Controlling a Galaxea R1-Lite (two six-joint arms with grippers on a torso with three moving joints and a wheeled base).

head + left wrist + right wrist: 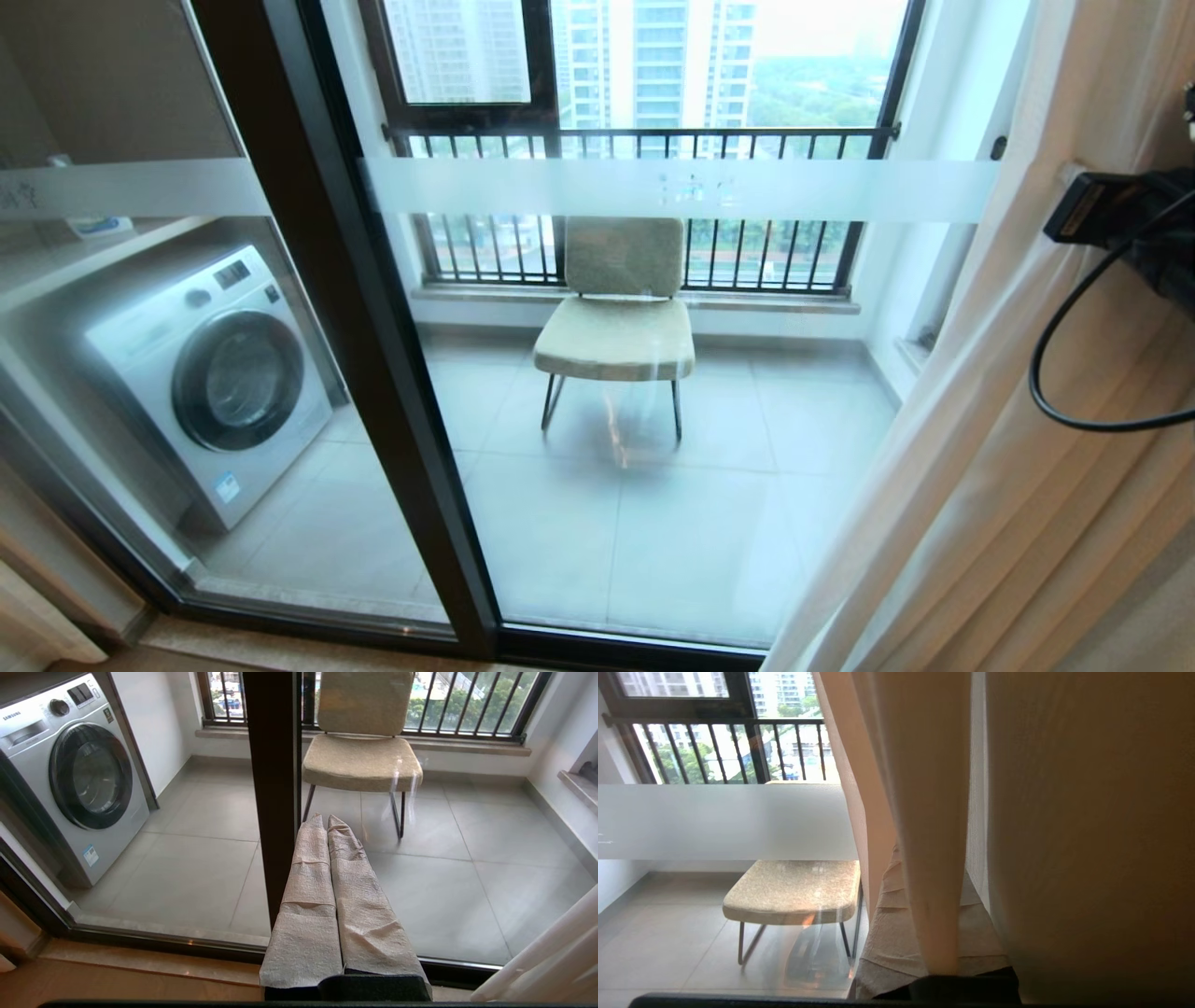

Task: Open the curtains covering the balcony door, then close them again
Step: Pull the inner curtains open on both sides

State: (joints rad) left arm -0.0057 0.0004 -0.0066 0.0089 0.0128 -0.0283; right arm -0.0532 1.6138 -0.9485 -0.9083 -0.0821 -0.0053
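Observation:
The beige curtains (1008, 448) hang bunched at the right side, leaving the balcony door (373, 327) and its frosted band (672, 189) uncovered. My right arm (1120, 210) reaches into the folds from the right edge. In the right wrist view, my right gripper (924, 872) is shut on a fold of the curtains (924, 812). That fold runs between its tape-wrapped fingers (887, 933), beside a sheer white panel (978, 812). My left gripper (325, 819) is shut and holds nothing. It sits low, pointing at the door's dark frame post (273, 788).
Behind the glass are a beige chair (618, 317), a washing machine (219, 373) at the left and a dark-framed window with a black railing (644, 140). A wooden threshold (140, 961) runs along the foot of the door.

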